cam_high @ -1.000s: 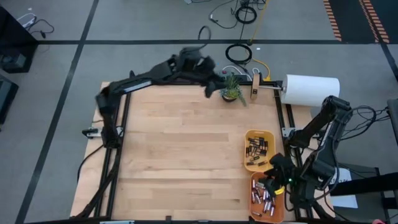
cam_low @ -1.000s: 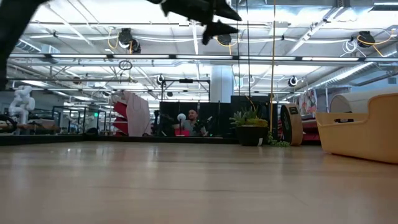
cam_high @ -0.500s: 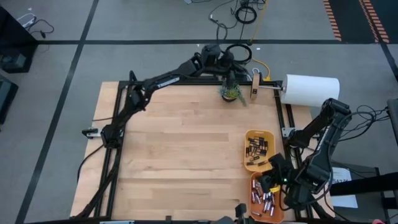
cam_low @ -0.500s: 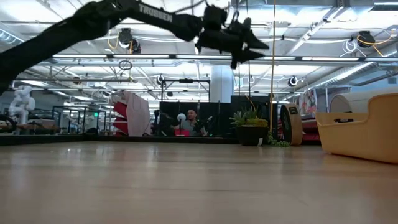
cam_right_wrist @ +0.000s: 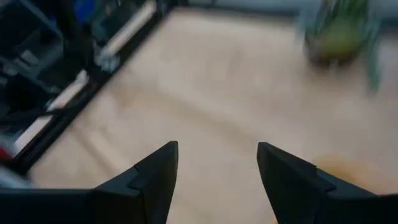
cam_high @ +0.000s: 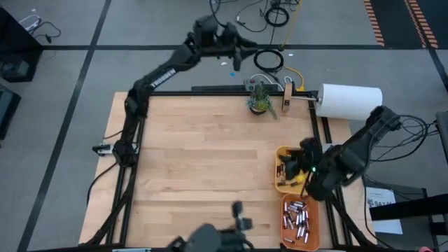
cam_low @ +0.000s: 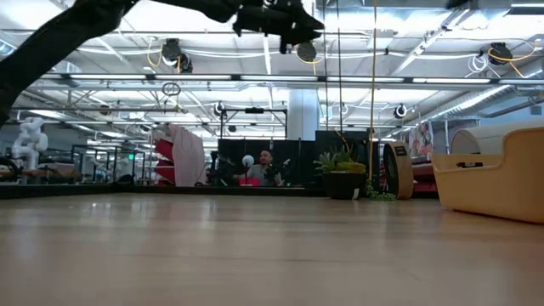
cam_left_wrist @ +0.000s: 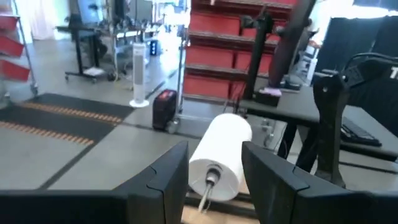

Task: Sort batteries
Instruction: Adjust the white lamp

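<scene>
Starting at my left, the left gripper (cam_high: 234, 50) is lifted high and stretched past the table's far edge, over the floor; its wrist view shows the two dark fingers (cam_left_wrist: 168, 177) spread with a clear gap and nothing between them, only the paper towel roll (cam_left_wrist: 221, 158) beyond. It is far from any work, so I judge that arm idle for now. Moving right across the bare wooden table (cam_high: 203, 161), I pass the small potted plant (cam_high: 260, 100) by the far edge, then reach the two trays at the right side. The yellow tray (cam_high: 281, 152) holds a cluster of mostly dark-bodied batteries (cam_high: 287, 166); just beside it, nearer me, the orange tray (cam_high: 312, 227) holds silvery and reddish cells (cam_high: 297, 218) lying jumbled. No loose cells show on the tabletop, so my guess is the sorting runs between these trays, and both still hold many, so plenty appears left. The right gripper (cam_high: 302, 158) hangs over the yellow tray; its wrist view shows the fingers (cam_right_wrist: 155, 171) parted and empty, with no cell pinched. Whether each tray is already pure I cannot tell; the cells are too small.
</scene>
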`<state>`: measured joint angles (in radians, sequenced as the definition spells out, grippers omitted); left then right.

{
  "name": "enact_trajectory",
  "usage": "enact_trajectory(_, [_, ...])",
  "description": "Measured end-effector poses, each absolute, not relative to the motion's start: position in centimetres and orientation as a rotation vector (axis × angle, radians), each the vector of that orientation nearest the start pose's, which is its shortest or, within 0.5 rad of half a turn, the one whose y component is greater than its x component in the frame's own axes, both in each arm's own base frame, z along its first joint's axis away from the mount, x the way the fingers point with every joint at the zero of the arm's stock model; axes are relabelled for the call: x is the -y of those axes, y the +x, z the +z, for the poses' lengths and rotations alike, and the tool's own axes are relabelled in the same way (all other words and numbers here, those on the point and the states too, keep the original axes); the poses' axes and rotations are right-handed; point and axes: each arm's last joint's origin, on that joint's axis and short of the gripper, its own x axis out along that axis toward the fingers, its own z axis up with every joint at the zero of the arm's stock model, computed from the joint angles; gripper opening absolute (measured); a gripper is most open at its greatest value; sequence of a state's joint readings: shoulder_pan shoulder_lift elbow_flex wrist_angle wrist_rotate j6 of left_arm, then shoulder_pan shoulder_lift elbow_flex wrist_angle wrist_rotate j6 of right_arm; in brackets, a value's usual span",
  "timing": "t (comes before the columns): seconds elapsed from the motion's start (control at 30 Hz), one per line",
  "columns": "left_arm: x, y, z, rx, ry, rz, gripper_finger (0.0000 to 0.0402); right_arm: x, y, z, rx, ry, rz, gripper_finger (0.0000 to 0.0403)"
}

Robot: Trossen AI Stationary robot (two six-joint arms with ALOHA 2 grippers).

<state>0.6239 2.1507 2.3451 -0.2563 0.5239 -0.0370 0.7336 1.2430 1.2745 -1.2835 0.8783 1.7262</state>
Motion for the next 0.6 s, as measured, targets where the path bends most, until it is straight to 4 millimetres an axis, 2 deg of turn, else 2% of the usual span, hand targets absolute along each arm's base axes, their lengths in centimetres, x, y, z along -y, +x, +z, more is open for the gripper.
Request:
enact_trajectory(0.1, [-28.7, 38.3, 42.7, -0.097, -0.098, 0.144, 0.0157, -10.1, 17.0, 35.2, -0.391, 0.560, -0.759, 0.0212])
enact_trajectory(0.3, [-31.0, 35.5, 40.9, -0.268, -0.172, 0.119, 0.0157, -4.7, 17.3, 39.3, -0.394, 0.340, -0.869, 0.0212])
enact_trajectory(0.47, [-31.8, 34.3, 40.2, -0.327, -0.159, 0.082, 0.0157, -0.5, 17.6, 42.5, -0.535, 0.244, -0.873, 0.0204])
enact_trajectory(0.6, [-32.2, 33.8, 40.2, -0.317, -0.167, 0.048, 0.0157, 3.1, 17.9, 43.9, -0.641, 0.155, -0.894, 0.0191])
